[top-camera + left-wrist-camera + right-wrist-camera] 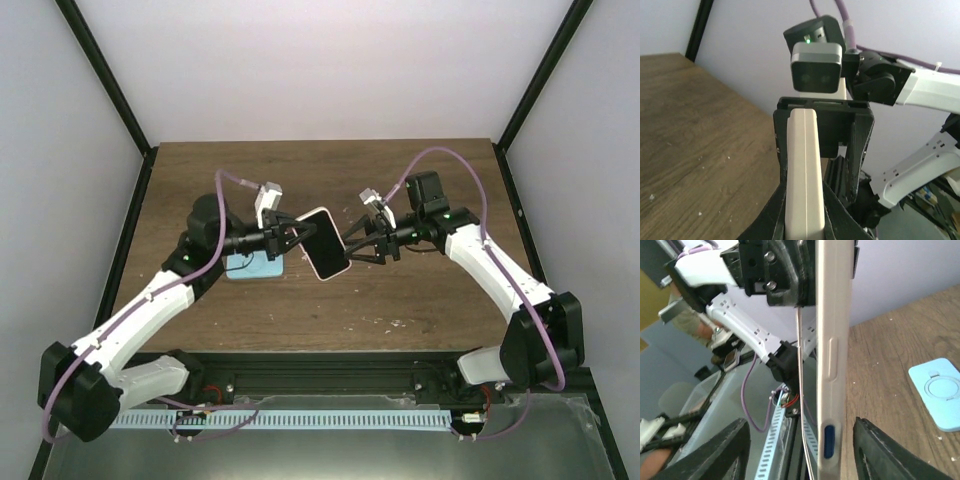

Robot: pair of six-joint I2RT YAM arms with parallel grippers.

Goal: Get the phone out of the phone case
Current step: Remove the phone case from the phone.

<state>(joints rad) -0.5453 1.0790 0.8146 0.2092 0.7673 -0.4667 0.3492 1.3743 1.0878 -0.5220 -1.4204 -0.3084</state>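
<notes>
The phone in its cream-pink case (325, 244) hangs in mid-air over the table's middle, dark screen up. My left gripper (297, 236) is shut on its left end. In the left wrist view the case's cream edge (804, 170) is pinched between the black fingers (776, 210). My right gripper (357, 244) is open at the phone's right end, one jaw on either side of it without touching. In the right wrist view the case's side with its blue button (832, 365) stands between the wide-apart fingers (722, 452). The phone is still in its case.
A light blue flat piece with a ring on it (251, 266) lies on the wooden table (420, 300) under the left arm. It also shows in the right wrist view (939, 392). Black frame posts stand at the table's sides.
</notes>
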